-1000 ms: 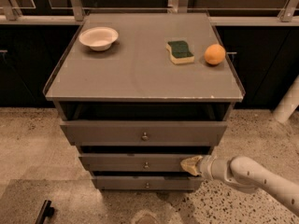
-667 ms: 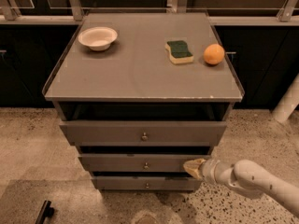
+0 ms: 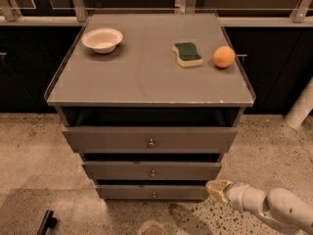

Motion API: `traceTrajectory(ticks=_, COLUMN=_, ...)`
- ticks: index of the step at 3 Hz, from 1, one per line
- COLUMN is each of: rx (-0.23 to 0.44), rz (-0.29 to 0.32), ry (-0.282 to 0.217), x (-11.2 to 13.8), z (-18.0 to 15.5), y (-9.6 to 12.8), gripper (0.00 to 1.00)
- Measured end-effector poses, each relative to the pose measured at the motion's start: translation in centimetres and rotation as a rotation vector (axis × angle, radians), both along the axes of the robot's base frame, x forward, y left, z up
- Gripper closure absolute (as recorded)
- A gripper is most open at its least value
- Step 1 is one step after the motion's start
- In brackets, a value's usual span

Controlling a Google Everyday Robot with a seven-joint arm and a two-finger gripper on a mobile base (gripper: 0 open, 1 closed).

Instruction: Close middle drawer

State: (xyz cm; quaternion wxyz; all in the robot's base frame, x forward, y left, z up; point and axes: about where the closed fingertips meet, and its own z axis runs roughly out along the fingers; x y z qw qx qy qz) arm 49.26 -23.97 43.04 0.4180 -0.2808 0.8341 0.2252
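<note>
Grey wooden cabinet (image 3: 68,131) with three drawers stands on a speckled stone floor (image 3: 29,151), its flat grey worktop (image 3: 146,82) edged by a low raised rim. A shallow white bowl (image 3: 102,39) sits near the worktop's back left corner. A green-topped yellow sponge (image 3: 188,54) and a round orange fruit (image 3: 224,57) lie close together but apart towards the back right. The wide shallow grey middle drawer (image 3: 117,170), with a low flat front panel and one small round metal knob (image 3: 153,173) at its centre, sits between the taller grey top drawer (image 3: 107,140) and the narrower grey bottom drawer (image 3: 122,192). A dark gap runs above its front, so it stands a little way out of the cabinet. Similar dark gaps show above the other two fronts. The robot's white jointed arm (image 3: 274,207) reaches in from the lower right corner, low over the floor. Its tan-tipped tool (image 3: 218,189) is just beside the right end of the bottom drawer's front, below and to the right of the middle drawer's right end and clear of that drawer. Whether the tool touches the bottom drawer cannot be told, nor how far open it is; nothing is seen in its grasp. A small black object (image 3: 46,223) lies on the floor at lower left, and a white post (image 3: 301,106) leans at the right edge in front of dark cabinets (image 3: 274,72).
</note>
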Motion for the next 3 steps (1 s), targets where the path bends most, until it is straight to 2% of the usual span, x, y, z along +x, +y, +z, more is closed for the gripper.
traceTrajectory(ticks=3, rx=0.0, rz=0.0, ry=0.0, x=0.0, z=0.0, y=0.01, gripper=0.11)
